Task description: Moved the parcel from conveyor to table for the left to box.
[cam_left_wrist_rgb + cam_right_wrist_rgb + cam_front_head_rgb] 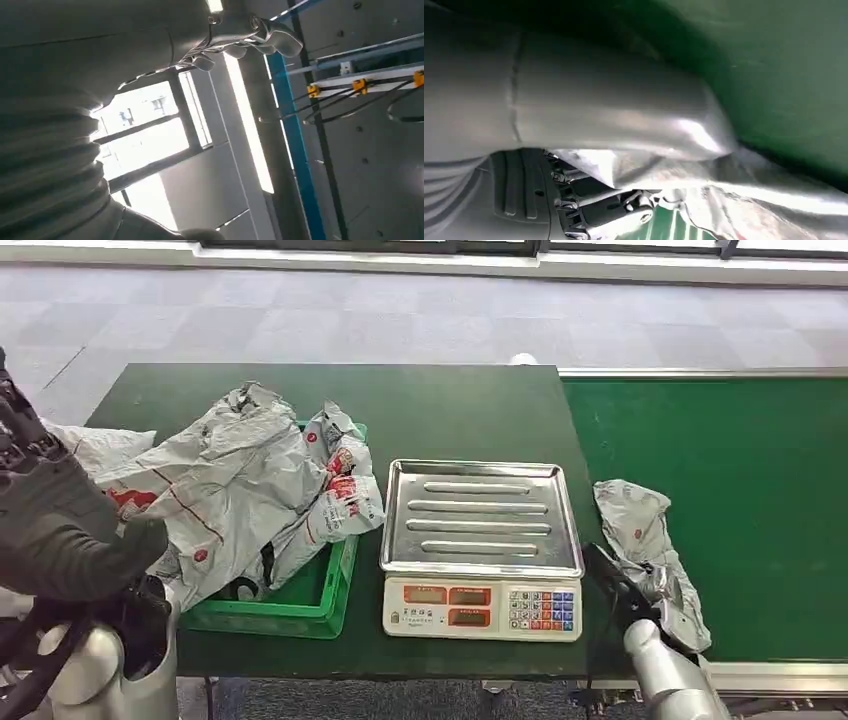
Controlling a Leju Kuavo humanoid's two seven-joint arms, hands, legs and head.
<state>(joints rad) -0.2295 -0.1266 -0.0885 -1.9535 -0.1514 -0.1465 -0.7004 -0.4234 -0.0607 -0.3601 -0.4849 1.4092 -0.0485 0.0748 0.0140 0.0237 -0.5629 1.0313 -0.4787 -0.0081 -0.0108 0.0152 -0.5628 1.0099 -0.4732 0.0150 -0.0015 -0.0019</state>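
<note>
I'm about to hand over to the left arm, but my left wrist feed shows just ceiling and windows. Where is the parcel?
Observer: The parcel lies on the green conveyor, right of the scale.
Operator: Has the right hand got it?
Observer: The right hand is at the parcel's near edge. In the right wrist view the plastic runs between the thumb and the fingers. I cannot tell how firmly.
Operator: And the box?
Observer: The green box sits on the table left of the scale, heaped with grey bags.
</note>
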